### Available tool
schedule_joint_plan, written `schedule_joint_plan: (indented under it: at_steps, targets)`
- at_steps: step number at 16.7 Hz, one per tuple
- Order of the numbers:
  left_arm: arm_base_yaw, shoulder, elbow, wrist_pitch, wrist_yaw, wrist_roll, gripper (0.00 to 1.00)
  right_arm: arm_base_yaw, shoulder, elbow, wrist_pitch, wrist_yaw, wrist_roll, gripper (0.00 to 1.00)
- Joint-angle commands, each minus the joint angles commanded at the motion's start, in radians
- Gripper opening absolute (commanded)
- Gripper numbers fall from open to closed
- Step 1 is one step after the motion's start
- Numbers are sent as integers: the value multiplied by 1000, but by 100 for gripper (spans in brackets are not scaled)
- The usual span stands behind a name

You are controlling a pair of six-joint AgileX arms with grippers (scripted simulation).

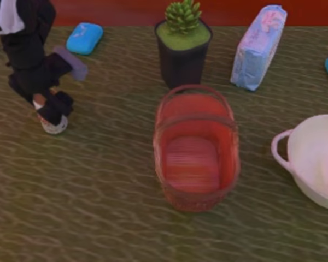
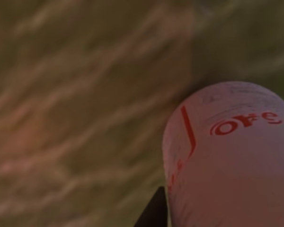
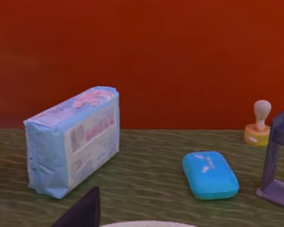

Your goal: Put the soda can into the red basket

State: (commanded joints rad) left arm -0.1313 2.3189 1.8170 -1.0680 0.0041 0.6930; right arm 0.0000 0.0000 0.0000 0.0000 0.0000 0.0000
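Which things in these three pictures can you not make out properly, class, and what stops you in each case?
- Soda can: in the top view the left gripper covers most of it.
- Left gripper's grip: hidden in both views.
- White bowl: cut off by the top view's right edge.
- Right gripper: only a dark tip shows in the right wrist view.

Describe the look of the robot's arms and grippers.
The left arm is glossy black with a white section near its upper end and blocky, jointed segments. The left gripper ends in dark fingers. Of the right gripper only a dark, pointed finger shows.
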Motion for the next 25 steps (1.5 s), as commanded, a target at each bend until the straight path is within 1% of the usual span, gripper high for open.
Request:
schedule_joint_plan:
  at_steps: [3, 4, 13, 15, 17, 19, 22, 25]
  targets:
    - [0, 0, 0, 0, 0, 0, 2, 0, 0, 0, 0, 0, 0, 100]
    - [0, 0, 0, 0, 0, 0, 0, 0, 0, 0, 0, 0, 0, 100]
    - [2, -2, -1, 0, 0, 1, 0, 0, 0, 0, 0, 0, 0, 100]
    - [-5, -7, -11, 31, 25, -8, 0, 0, 0, 0, 0, 0, 0, 100]
    - [-18, -17, -35, 105, 81, -32, 0, 0, 0, 0, 0, 0, 0, 100]
    - [-33, -31, -70, 221, 162, -71, 0, 0, 0, 0, 0, 0, 0, 100]
    - [-60, -59, -143, 465, 324, -155, 0, 0, 0, 0, 0, 0, 0, 100]
    - [-91, -94, -236, 760, 516, -260, 0, 0, 0, 0, 0, 0, 0, 100]
